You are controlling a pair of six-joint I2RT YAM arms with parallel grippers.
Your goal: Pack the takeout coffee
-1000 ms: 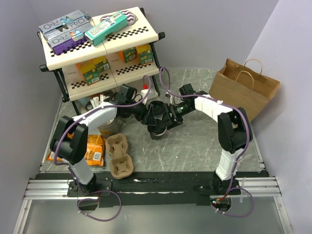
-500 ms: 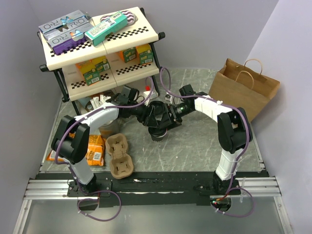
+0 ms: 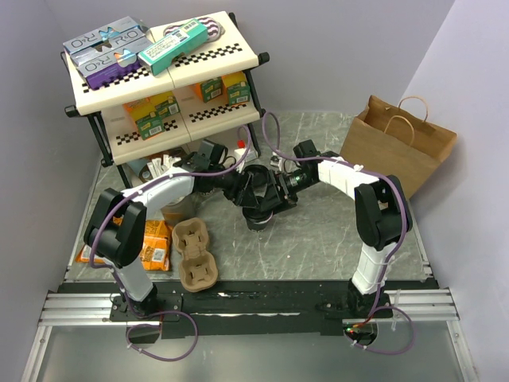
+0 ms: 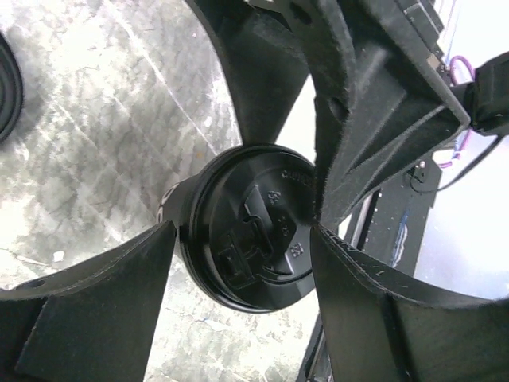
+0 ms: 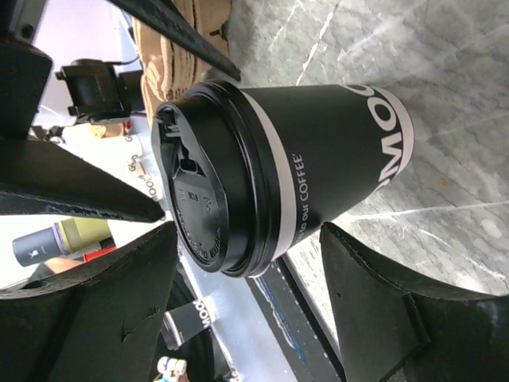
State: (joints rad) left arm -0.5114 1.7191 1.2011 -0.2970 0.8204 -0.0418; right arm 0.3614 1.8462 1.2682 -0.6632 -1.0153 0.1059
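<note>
A black coffee cup (image 3: 260,212) with a white band and black lid stands mid-table between both grippers. In the left wrist view, my left gripper (image 4: 246,255) has its fingers against both sides of the cup's lid (image 4: 250,239). My right gripper (image 5: 246,239) is open, and the cup (image 5: 318,151) lies between its fingertips. In the top view the left gripper (image 3: 248,195) and right gripper (image 3: 275,194) meet over this cup. The takeout coffee (image 3: 173,213), a cream-tan cup, stands left of them beside the left arm, partly hidden.
A brown pulp cup carrier (image 3: 195,255) lies at the front left beside orange snack packets (image 3: 151,247). A two-tier shelf (image 3: 159,72) of boxes stands at the back left. An open brown paper bag (image 3: 398,147) stands at the back right.
Both grippers and the black cup have barely moved. The carrier, tan cup and bag have not moved.
</note>
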